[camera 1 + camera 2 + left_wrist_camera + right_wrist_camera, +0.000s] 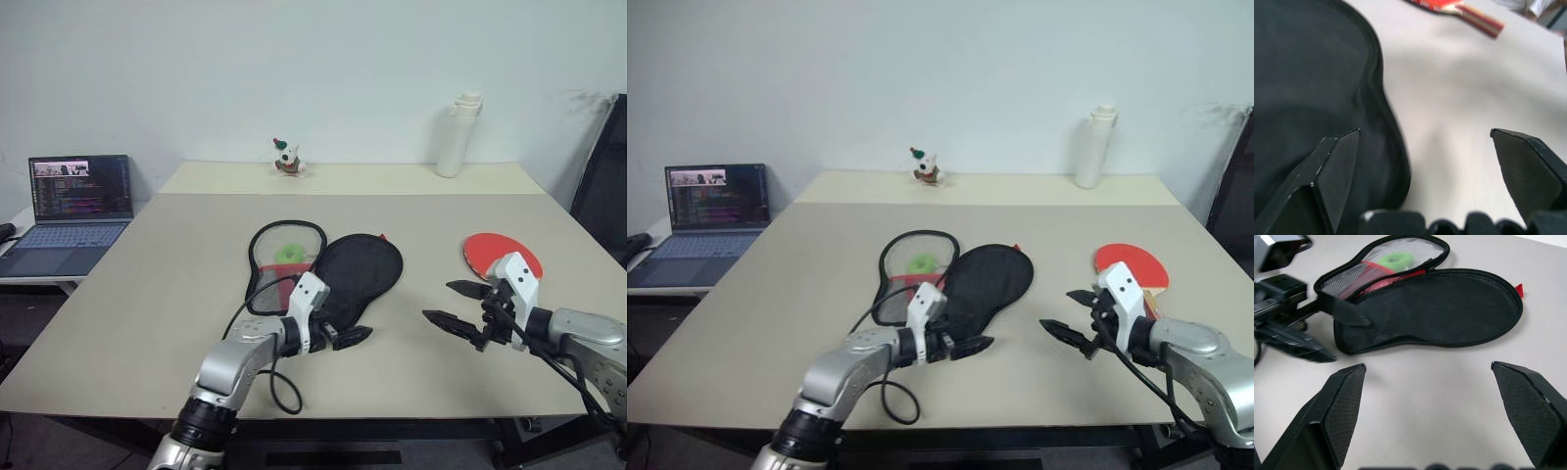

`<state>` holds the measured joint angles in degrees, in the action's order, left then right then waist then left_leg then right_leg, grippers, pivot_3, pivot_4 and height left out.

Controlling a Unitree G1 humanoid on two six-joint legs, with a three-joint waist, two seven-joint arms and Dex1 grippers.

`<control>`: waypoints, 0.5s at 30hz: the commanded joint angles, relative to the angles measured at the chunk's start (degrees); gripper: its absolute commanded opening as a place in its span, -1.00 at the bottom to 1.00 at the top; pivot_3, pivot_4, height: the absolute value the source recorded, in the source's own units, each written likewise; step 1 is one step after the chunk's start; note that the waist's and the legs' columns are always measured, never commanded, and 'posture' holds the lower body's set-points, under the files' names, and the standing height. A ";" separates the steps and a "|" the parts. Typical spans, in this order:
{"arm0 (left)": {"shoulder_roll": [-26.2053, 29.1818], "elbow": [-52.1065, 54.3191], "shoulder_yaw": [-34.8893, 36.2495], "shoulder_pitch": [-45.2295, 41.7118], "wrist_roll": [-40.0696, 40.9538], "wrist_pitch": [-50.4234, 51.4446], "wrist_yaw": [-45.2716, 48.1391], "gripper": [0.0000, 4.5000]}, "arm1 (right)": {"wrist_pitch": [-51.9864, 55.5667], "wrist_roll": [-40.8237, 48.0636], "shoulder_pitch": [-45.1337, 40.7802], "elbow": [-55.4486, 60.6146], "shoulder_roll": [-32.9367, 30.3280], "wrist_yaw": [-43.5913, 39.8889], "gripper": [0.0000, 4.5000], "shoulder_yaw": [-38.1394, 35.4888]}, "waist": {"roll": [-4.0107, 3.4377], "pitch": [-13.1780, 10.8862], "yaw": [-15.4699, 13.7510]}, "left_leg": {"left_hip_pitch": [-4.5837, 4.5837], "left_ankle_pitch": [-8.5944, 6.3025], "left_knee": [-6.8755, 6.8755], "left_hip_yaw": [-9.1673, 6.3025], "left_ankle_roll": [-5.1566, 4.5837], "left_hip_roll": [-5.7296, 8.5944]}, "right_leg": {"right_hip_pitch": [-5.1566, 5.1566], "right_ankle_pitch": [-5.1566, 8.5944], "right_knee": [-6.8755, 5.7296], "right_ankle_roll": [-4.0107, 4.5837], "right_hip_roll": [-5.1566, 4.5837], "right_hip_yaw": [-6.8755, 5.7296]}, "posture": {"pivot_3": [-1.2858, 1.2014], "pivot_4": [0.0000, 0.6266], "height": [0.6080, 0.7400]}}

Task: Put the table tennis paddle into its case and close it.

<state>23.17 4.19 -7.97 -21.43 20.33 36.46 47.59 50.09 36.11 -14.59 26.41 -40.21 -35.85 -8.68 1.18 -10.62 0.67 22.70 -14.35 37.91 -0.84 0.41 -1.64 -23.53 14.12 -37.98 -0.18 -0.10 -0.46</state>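
The case lies opened out in the middle of the table, its black half [360, 271] beside its mesh-pocket half [284, 257], which shows red and green inside. My left gripper [345, 338] is open at the case's narrow end near the table's front, one finger [1334, 161] over the black edge, nothing held. The table tennis paddle [490, 252] lies flat, red face up, to the right of the case. My right gripper [437, 300] hovers open and empty just in front of the paddle, pointing toward the case [1440, 308].
An open laptop [73, 206] sits on a side table at the left. A white bottle [457, 137] and a small toy figure [286, 157] stand at the table's far edge. A black cable [279, 392] loops from my left arm. A dark object [602, 186] leans at the right.
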 commanded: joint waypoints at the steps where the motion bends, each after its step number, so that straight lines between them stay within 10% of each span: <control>1: 7.49 0.82 6.94 1.88 0.31 -5.70 4.05 0.99 | 3.58 1.18 -3.89 -1.17 5.65 5.48 1.00 2.57 | 0.01 -0.01 0.30 | -0.01 0.00 0.00 -0.02 0.00 -0.04 | 0.00 -0.01 -0.01 0.01 0.00 0.00 | 0.03 -0.52 1.00; 15: 17.50 -1.74 16.08 5.78 1.56 -13.09 8.26 0.99 | 7.56 -3.56 -10.45 -12.67 21.64 14.70 1.00 11.29 | -0.02 -0.03 -0.34 | 0.19 -0.01 -0.03 -0.06 0.00 -0.04 | -0.17 0.02 0.06 0.08 -0.34 0.03 | 0.03 -0.52 1.00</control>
<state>39.98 1.69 6.47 -15.43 21.34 24.55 55.65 57.57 32.65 -23.76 13.39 -19.22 -21.55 2.12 1.16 -10.65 0.33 22.89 -14.35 37.88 -0.91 0.41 -1.69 -23.71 14.14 -37.95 -0.10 -0.43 -0.45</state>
